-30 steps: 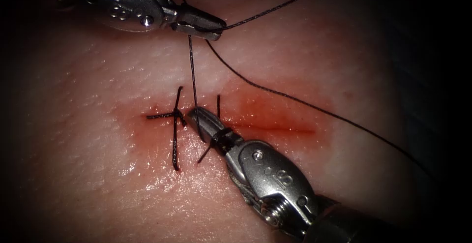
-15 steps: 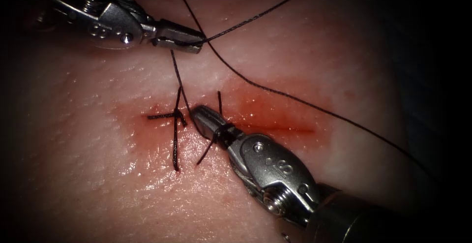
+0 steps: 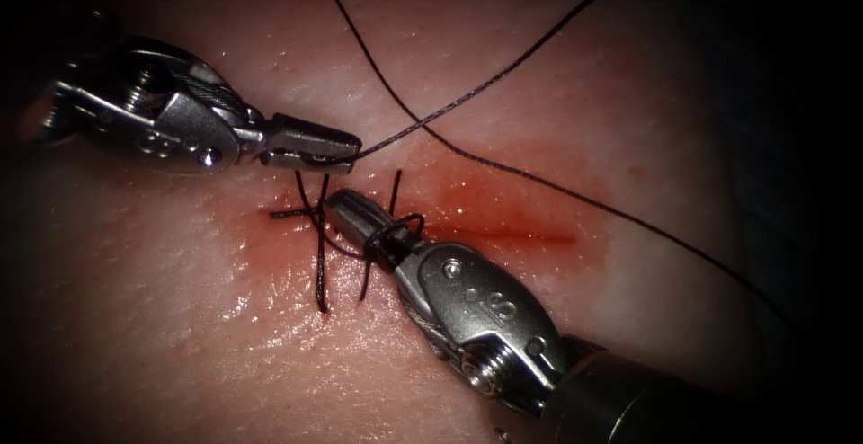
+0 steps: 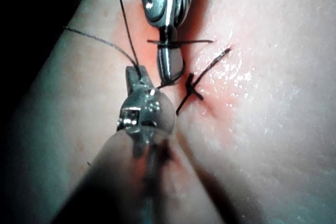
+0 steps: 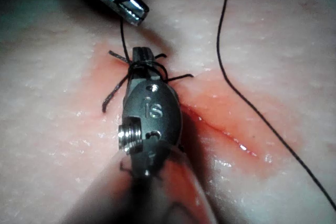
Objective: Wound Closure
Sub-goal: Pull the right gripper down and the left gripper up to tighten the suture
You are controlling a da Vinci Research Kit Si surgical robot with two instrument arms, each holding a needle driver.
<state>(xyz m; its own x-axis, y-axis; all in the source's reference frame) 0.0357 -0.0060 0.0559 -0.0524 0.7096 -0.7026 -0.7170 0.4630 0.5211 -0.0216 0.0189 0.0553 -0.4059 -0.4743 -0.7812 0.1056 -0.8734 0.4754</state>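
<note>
— Where's the thread (image 3: 503,170) right now, relative to the two tools?

— The left tool (image 3: 310,149) has its fingers pressed together on the thread, pinching it right at the tips, just above the left end of the cut (image 3: 503,235). From that pinch one strand runs up and to the right across the tissue (image 3: 180,318), and it crosses a second long strand that sweeps down toward the right edge.

— And the right tool?

— The right tool (image 3: 346,210) lies low over the cut, its fingers closed, tips pointing up-left and almost touching the left tool's tips. A loop of thread is wrapped around its closed fingers, a little back from the tips; you can see the same wrap in the right wrist view (image 5: 144,65). I can't tell whether it has anything between the fingers.

— Compared with a second ago?

— The left tool has come down from the top of the endoscope view toward the right tool, and the strand between them, which was long and straight, is now short and slack.

— Any stitches already in?

— One knotted stitch (image 3: 321,215) sits at the left end of the cut, with cut ends (image 3: 321,273) sticking out, just beside the right tool's tips. Red fluid (image 3: 467,201) stains the tissue around the cut.

— The needle?

— I can't make one out.
</note>
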